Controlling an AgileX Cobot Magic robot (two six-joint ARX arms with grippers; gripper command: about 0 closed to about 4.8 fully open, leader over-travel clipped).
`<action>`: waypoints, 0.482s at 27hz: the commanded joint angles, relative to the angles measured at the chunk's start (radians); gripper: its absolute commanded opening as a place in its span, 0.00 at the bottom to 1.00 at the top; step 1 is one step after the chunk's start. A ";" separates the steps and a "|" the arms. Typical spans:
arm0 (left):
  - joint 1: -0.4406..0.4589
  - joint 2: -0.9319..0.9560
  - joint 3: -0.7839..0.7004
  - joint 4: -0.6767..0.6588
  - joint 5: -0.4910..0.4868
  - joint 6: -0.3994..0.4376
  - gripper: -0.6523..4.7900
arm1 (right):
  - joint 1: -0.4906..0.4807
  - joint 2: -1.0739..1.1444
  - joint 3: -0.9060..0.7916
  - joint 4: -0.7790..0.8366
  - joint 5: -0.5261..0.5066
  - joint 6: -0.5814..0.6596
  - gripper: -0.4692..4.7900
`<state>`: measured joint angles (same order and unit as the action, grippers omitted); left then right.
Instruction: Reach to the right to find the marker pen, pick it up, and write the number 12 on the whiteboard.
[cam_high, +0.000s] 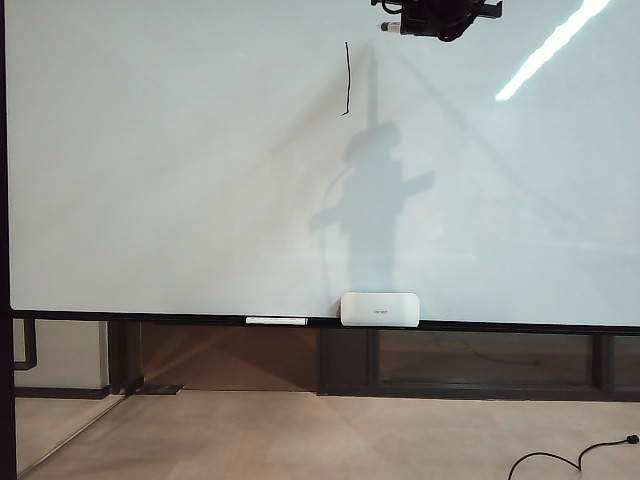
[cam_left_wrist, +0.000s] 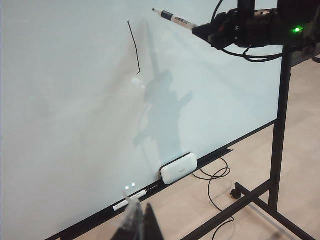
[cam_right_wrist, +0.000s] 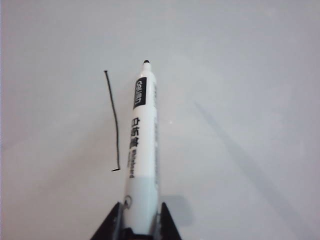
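Marker pen (cam_right_wrist: 141, 145) clamped in right pincer (cam_right_wrist: 137, 222), tip just off whiteboard (cam_high: 150, 200), right of the single black stroke (cam_high: 347, 78) near the board's upper edge. Left pincer (cam_left_wrist: 142, 220) beside board, shut and empty. Eraser (cam_high: 380, 309) and white marker (cam_high: 277, 321) on board's ledge.
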<state>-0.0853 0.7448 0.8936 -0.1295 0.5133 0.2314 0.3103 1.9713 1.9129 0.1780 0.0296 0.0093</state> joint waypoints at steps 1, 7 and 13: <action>0.000 -0.002 0.003 0.023 0.007 -0.003 0.11 | 0.003 -0.001 0.006 0.006 -0.029 0.001 0.08; 0.000 -0.002 0.003 0.027 0.006 -0.004 0.11 | 0.002 0.004 0.006 0.011 -0.029 0.001 0.08; 0.000 -0.002 0.003 0.027 0.006 -0.003 0.11 | 0.000 0.023 0.008 0.033 -0.031 0.001 0.08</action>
<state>-0.0853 0.7452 0.8936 -0.1154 0.5133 0.2314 0.3103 1.9942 1.9144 0.1879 0.0032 0.0093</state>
